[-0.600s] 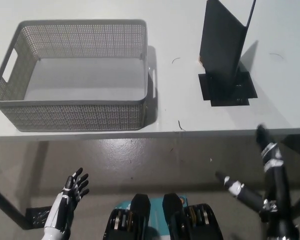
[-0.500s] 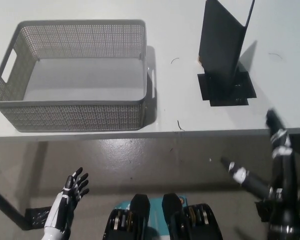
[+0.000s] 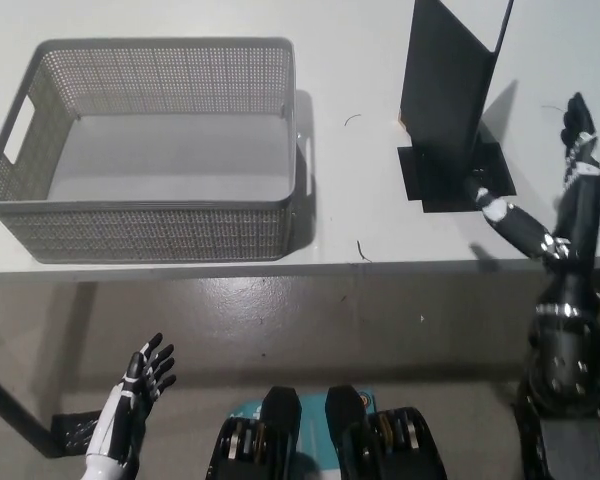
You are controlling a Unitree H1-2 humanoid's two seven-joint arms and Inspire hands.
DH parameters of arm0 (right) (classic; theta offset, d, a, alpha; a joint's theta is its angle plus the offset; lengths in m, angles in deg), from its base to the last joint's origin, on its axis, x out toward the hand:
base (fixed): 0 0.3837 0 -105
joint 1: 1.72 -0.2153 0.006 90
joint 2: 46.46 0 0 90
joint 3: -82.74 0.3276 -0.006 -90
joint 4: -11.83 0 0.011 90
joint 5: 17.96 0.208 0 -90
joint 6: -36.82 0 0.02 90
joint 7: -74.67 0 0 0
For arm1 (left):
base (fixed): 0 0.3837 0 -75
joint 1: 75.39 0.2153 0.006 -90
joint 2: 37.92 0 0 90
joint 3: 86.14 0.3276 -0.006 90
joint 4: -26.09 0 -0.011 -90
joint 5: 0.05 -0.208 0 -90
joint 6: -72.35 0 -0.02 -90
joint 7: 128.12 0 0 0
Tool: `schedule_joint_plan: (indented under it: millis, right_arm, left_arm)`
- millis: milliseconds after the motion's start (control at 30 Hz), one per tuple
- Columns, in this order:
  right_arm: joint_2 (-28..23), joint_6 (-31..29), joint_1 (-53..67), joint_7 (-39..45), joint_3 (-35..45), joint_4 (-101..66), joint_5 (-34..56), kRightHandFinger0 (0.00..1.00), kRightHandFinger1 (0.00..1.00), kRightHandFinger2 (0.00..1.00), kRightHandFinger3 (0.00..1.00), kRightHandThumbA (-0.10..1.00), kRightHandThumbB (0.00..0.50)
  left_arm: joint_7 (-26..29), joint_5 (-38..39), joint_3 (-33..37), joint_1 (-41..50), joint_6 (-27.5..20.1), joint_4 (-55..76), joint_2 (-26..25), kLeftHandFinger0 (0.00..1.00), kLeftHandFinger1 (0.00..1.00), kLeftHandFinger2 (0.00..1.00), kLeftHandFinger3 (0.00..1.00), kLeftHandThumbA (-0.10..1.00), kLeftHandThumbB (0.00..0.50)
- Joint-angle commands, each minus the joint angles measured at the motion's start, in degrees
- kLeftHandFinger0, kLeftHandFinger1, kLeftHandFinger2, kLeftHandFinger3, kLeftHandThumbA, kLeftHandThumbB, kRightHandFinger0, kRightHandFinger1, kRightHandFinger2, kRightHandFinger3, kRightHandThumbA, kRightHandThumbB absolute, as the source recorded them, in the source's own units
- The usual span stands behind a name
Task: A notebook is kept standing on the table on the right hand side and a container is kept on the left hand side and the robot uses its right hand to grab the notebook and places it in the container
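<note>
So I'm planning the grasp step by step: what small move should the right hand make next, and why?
Probably ease the right hand toward the robot's left, to bring its spread fingers around the standing black notebook. The hand is open, over the table just beside the notebook but not touching it. The mesh container is empty, and the left hand rests low, below the table edge.

The right hand (image 3: 555, 190) is over the surface (image 3: 350, 60) with fingers spread, just right of the standing notebook (image 3: 448, 85), with bare surface between them. Between the notebook and the mesh container (image 3: 150, 215) lies an open strip of surface. The container's top is open and its inside unoccupied, though its walls rise around it. The left hand (image 3: 140, 385) rests low, below the surface edge.
</note>
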State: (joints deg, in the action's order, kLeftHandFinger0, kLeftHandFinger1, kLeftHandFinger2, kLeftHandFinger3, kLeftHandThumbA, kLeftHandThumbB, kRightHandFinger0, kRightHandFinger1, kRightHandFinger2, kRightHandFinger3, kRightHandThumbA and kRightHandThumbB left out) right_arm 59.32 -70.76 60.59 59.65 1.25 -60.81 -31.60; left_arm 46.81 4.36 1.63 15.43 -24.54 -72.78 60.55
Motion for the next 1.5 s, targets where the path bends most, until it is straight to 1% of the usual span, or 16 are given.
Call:
schedule_joint_plan:
  millis: [0,233,367,500,633,733,767,800,833,867,900,967,1067,1200,1233,1467]
  right_arm:
    - [-0.92,0.78,-6.7,-2.89,1.25,6.85,2.02,1.0,1.0,1.0,1.0,1.0,0.439]
    - [-1.44,-3.49,-17.46,-8.51,1.86,26.53,2.23,1.0,1.0,1.0,1.0,1.0,0.42]
    - [-1.74,-6.5,-24.96,-10.2,2.46,39.01,4.03,1.0,1.0,1.0,1.0,1.0,0.485]
    - [-1.76,-7.55,-32.0,-9.8,2.12,48.16,5.11,1.0,1.0,1.0,1.0,1.0,0.44]
    - [-2.18,-5.89,-38.2,-12.3,1.05,55.64,4.65,1.0,1.0,1.0,1.0,1.0,0.498]
    - [-2.24,-5.9,-42.79,-10.31,4.29,58.83,9.32,1.0,1.0,1.0,1.0,0.9,0.5]
    - [-2.44,-3.74,-45.14,-10.56,6.76,59.84,12.05,1.0,1.0,1.0,1.0,0.81,0.428]
    - [-2.64,-2.54,-46.06,-11.3,7.56,60.38,12.72,0.89,0.86,0.87,1.0,0.69,0.363]
    - [-3.28,2.53,-49.51,-14.62,11.93,61.89,16.68,0.27,0.27,0.35,0.45,0.26,0.252]
    - [-3.32,2.47,-49.62,-14.57,12.21,62.08,16.59,0.2,0.24,0.37,0.4,0.24,0.27]
    - [-3.65,2.79,-50.94,-15.17,15.16,62.53,19.14,0.06,0.14,0.29,0.19,-0.09,0.188]
    - [-3.83,1.37,-51.3,-11.9,18.94,62.48,22.33,0.0,0.0,0.22,0.41,-0.1,0.082]
    - [-3.64,0.72,-51.43,-10.37,22.03,62.33,24.38,0.0,0.02,0.46,0.71,-0.1,0.082]
    - [-2.99,-2.5,-49.83,-7.67,23.23,61.72,25.32,0.0,0.14,0.51,0.56,-0.1,0.059]
    - [-2.97,-2.61,-49.25,-7.91,23.35,61.7,25.62,0.0,0.21,0.58,0.68,-0.1,0.055]
    - [-3.41,-3.77,-47.51,-6.03,23.87,61.7,28.47,0.0,0.19,0.68,0.58,-0.1,0.085]
  left_arm:
    - [-0.49,0.14,-0.07,-0.74,-3.15,-0.02,-0.22,1.0,1.0,1.0,1.0,1.0,0.177]
    - [-1.47,0.58,0.29,-0.27,-4.67,-0.6,-0.49,1.0,1.0,1.0,1.0,1.0,0.184]
    - [-1.46,0.34,0.45,-0.26,-5.05,-0.87,-0.63,1.0,1.0,1.0,1.0,1.0,0.167]
    - [-1.44,0.7,0.41,-0.15,-4.75,-0.57,-0.47,1.0,1.0,1.0,1.0,1.0,0.171]
    - [-1.86,0.8,0.75,0.74,-4.85,0.1,-0.59,1.0,1.0,1.0,1.0,1.0,0.177]
    - [-1.94,1.1,0.77,0.94,-4.92,0.38,-0.59,1.0,1.0,1.0,1.0,1.0,0.155]
    - [-2.06,1.35,0.83,0.99,-4.59,0.55,-0.49,1.0,1.0,1.0,1.0,1.0,0.165]
    - [-2.05,1.35,0.83,0.84,-4.6,0.46,-0.42,1.0,1.0,1.0,1.0,1.0,0.166]
    - [-2.01,1.32,0.8,0.74,-4.46,0.48,-0.42,1.0,1.0,1.0,1.0,1.0,0.178]
    - [-2.02,1.3,0.78,0.68,-4.42,0.49,-0.45,1.0,1.0,1.0,1.0,1.0,0.179]
    - [-1.95,1.13,0.77,0.65,-4.21,0.84,-0.49,1.0,1.0,1.0,1.0,1.0,0.192]
    - [-2.12,1.52,0.56,0.46,-3.8,0.93,-0.54,1.0,1.0,1.0,1.0,1.0,0.223]
    - [-2.32,1.64,0.46,0.18,-4.43,0.18,-0.67,1.0,1.0,1.0,1.0,1.0,0.245]
    - [-2.55,2.21,0.17,0.39,-5.78,-0.85,-0.51,1.0,1.0,1.0,1.0,1.0,0.229]
    - [-2.67,2.28,0.17,0.57,-5.7,-0.82,-0.51,1.0,1.0,1.0,1.0,1.0,0.242]
    - [-2.9,2.04,0.12,1.16,-5.94,-0.41,-0.57,1.0,1.0,1.0,1.0,1.0,0.239]
